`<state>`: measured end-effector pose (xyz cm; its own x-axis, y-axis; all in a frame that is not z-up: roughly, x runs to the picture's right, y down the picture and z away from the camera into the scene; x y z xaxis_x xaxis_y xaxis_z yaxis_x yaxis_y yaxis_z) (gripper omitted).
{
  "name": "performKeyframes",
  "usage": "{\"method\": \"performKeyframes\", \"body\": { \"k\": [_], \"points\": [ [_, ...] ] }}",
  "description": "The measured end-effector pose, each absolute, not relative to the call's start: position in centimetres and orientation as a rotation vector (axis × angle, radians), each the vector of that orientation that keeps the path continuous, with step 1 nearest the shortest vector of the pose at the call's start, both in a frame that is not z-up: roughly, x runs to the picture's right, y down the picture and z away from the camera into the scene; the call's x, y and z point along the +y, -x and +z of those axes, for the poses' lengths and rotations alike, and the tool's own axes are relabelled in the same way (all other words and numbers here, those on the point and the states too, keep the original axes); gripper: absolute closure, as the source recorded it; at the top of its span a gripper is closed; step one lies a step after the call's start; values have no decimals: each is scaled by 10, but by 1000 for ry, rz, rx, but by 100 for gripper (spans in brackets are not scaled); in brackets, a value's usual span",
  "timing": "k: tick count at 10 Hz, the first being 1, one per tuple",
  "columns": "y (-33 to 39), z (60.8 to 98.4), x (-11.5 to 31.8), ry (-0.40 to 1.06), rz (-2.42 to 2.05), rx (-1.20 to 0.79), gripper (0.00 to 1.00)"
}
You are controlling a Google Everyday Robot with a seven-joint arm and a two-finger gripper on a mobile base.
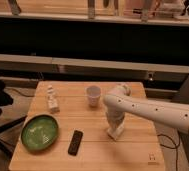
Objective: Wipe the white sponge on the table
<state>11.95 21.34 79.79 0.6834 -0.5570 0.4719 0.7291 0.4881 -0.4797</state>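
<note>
we see the table (pixel 95 152), a square top of pale wooden planks with a small dark logo (pixel 152 158) near its corner at about 5 o'clock. our white arm (pixel 153 111) reaches in from 3 o'clock, bends at the elbow near the table's far edge and points straight down onto the wood. the gripper (pixel 115 131) sits low at the end of it, right of the table's middle, at roughly 4 o'clock from the centre. its fingers are pressed together, and the pale block at their tips looks to us like the white sponge (pixel 117 133), resting against the tabletop; we cannot make out a clear line between sponge and fingers. a white paper cup (pixel 93 95) stands upright near the far edge, at about 11 o'clock from the gripper and apart from it. a small white bottle-like figure (pixel 51 99) stands toward 10 o'clock of the table. a green bowl (pixel 39 132) sits near the corner at 8 o'clock, and a black remote (pixel 75 142) lies just beside it, between bowl and gripper
</note>
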Motion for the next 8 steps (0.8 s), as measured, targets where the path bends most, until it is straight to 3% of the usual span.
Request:
{"method": "performKeyframes", "body": {
  "k": [8],
  "points": [
    [-128, 796, 218, 709, -799, -268, 100]
  ]
}}
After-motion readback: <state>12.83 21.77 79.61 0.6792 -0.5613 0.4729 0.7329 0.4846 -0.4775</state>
